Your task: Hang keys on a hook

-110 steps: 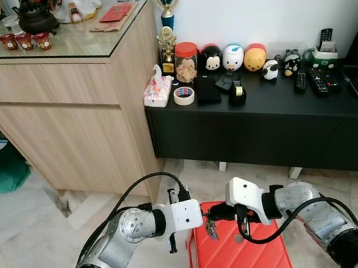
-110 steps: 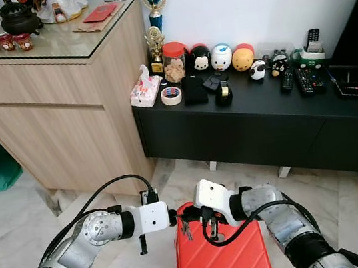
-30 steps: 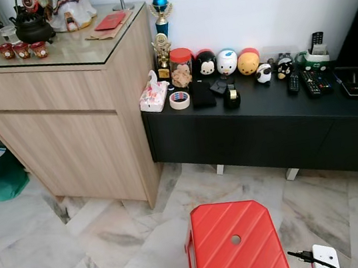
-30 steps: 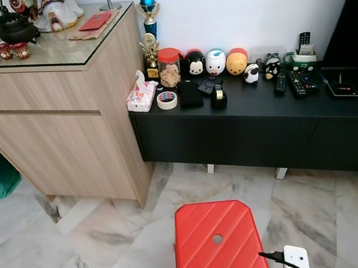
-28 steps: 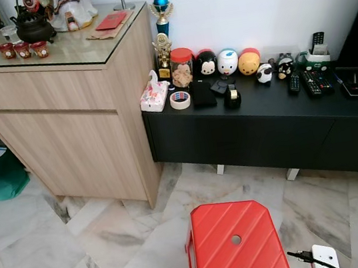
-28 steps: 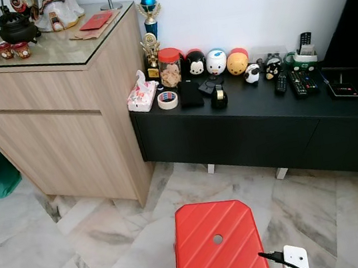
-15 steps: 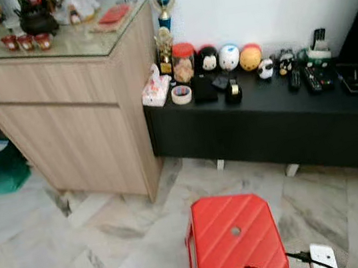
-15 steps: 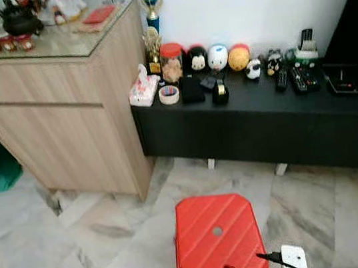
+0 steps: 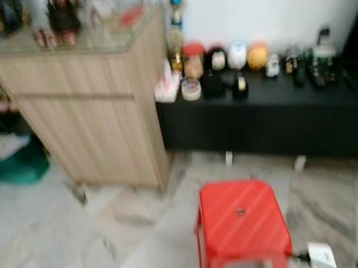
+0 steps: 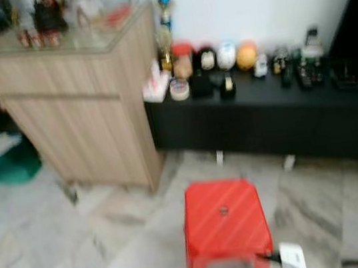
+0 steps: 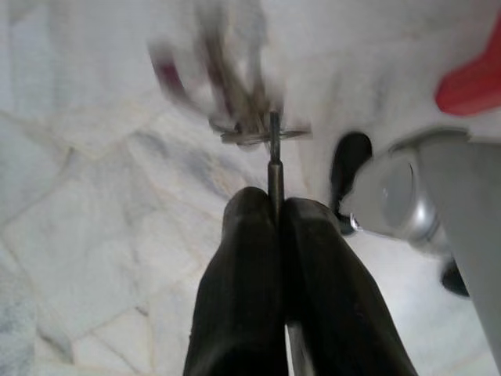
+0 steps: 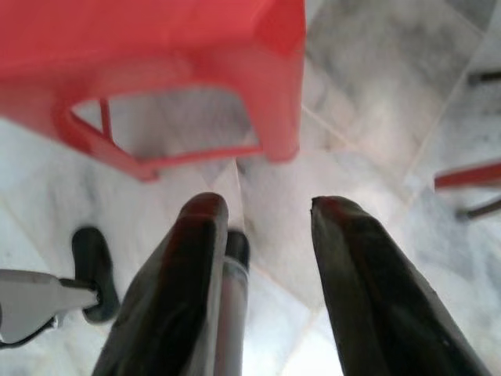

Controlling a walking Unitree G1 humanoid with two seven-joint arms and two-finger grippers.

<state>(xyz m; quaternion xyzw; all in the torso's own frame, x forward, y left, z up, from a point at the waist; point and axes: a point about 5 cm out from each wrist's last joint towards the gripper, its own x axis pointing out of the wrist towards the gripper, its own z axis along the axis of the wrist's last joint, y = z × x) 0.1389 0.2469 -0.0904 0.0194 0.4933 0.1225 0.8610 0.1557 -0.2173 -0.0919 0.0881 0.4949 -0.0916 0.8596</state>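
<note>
Standing against the white wall, the wooden cabinet (image 9: 86, 100) with a glass top is the largest thing in the blurred head views, and the low black console (image 9: 277, 116) with many small ornaments and remote controls stands just beside it. On the marble floor (image 9: 40, 242) in front of them stands the red stool (image 9: 242, 229).

The left gripper (image 11: 270, 235) hangs low over the floor. Its two black fingers are pressed together on a thin metal piece of the keys (image 11: 250, 125), and the rest of the bunch is beyond the fingertips, blurred as if it swings. The right gripper (image 12: 266, 207) is also low, near a leg of the stool, with its fingers spread apart and nothing between them.

No hook can be made out in these pictures, so I judge that the robot is at the stage of carrying the keys and looking for it. The hold is only on one thin piece at the very tips. If the bunch swings strongly while the robot walks, it could twist or slip out of the fingers and fall on the floor. The stool is also close, and a leg or arm could knock it.
</note>
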